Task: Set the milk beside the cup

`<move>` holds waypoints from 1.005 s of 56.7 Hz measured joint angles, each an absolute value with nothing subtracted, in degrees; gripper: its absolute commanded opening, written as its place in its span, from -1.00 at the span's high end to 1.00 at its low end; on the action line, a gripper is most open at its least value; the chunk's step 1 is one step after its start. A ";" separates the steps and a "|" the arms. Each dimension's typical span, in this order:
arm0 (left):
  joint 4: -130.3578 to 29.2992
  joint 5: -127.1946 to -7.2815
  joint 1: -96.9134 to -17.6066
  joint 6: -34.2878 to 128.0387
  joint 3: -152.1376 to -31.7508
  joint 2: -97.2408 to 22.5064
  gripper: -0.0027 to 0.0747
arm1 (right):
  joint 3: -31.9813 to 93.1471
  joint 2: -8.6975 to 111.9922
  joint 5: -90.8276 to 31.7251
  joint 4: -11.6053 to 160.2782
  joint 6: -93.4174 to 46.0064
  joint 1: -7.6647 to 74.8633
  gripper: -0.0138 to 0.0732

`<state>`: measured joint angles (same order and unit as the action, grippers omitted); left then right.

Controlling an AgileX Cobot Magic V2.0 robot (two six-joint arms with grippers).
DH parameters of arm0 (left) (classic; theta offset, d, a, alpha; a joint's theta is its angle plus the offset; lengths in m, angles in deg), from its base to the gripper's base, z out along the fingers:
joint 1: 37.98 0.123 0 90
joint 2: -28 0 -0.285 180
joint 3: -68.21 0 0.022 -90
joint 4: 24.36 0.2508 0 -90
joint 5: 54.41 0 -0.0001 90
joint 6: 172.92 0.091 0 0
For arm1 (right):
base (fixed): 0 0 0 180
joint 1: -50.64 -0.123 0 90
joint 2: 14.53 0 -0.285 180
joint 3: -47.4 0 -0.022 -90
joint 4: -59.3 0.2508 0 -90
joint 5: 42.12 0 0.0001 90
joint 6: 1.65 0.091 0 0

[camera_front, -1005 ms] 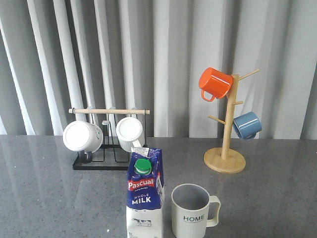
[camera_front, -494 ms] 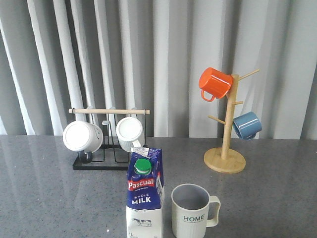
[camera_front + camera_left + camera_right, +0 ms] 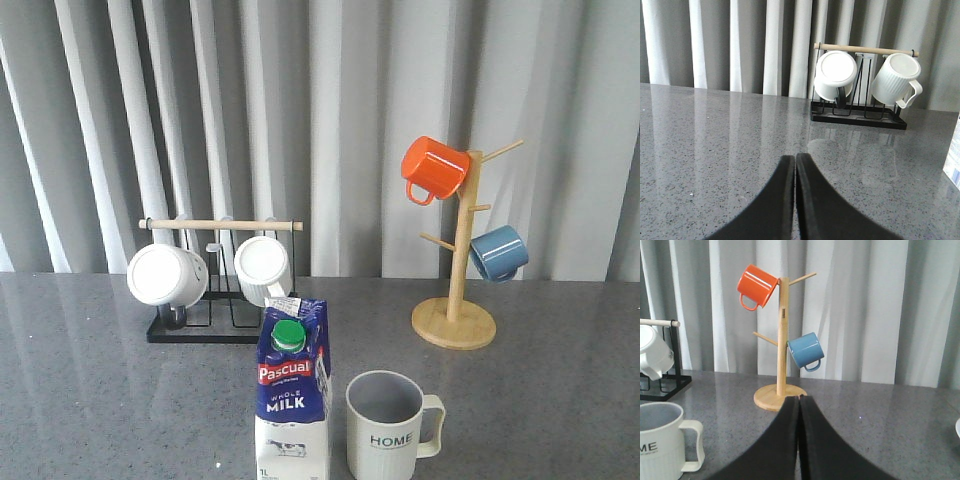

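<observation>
The milk [image 3: 293, 395], a tall gable-top carton with a round green cap, stands upright on the speckled grey tabletop [image 3: 100, 400] near its front edge. Just beside it, on the robot's right, sits the cup [image 3: 386, 428], a smooth off-white mug with a grey inside, its handle turned away from the carton; a narrow gap shows between them.

Behind the carton a black wire rack [image 3: 215, 290] with a wooden rod carries two white mugs [image 3: 166, 274]. Farther right a wooden mug tree [image 3: 457, 300] on a round base holds an orange mug [image 3: 434, 168] and a blue mug [image 3: 498, 252].

Only the wrist views show the arms: the left hand [image 3: 794, 165] and the right hand [image 3: 799, 407] are both clenched, fingers pressed together, grasping nothing. The front view shows neither. Bare tabletop lies open to the left of the carton and between cup and tree.
</observation>
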<state>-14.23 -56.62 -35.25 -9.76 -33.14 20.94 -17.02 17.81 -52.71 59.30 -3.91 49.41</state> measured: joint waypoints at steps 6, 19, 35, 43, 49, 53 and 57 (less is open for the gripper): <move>-14.23 -56.62 -35.25 -9.76 -33.14 20.94 0.95 | -22.42 11.11 -52.36 64.93 -7.22 48.98 0.70; -14.23 -56.62 -35.25 -9.81 -33.14 20.94 0.95 | -31.29 -1.48 -50.20 61.06 -1.65 48.96 0.70; -14.23 -56.62 -35.25 -9.81 -33.14 20.94 0.95 | -31.29 -7.29 -39.77 59.30 0.46 48.96 0.70; -14.23 -56.62 -35.25 -9.81 -33.14 20.94 0.95 | -31.29 -7.34 -39.39 57.94 0.46 48.96 0.70; -14.23 -56.62 -35.25 -9.81 -33.14 20.94 0.95 | -31.29 -7.34 -39.26 57.43 0.46 48.96 0.70; -14.23 -56.62 -35.25 -9.81 -33.14 20.94 0.95 | -31.29 -7.34 -39.14 57.30 0.53 48.96 0.70; -14.23 -56.62 -35.25 -9.81 -33.14 20.94 0.95 | -31.29 -7.34 -39.03 57.35 0.71 48.96 0.70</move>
<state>-14.23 -56.62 -35.25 -9.81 -33.14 20.94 -31.29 -7.34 -39.03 57.35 0.71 48.96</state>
